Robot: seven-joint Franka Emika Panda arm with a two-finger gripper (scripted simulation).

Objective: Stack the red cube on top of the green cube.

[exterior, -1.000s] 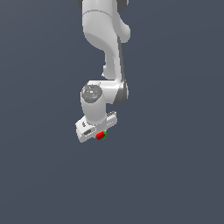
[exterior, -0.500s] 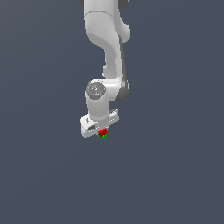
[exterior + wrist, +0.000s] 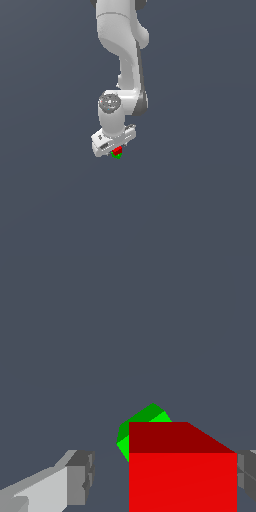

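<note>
Red cube (image 3: 182,476) squared; green cube (image 3: 145,421) rotated beneath.

The red cube (image 3: 117,150) is small, plain and bright red, its faces square to the wrist view — there it fills the foreground. The green cube (image 3: 117,155), bright green and of like size, sits directly beneath it, turned at an angle — mostly hidden behind the red one.
</note>
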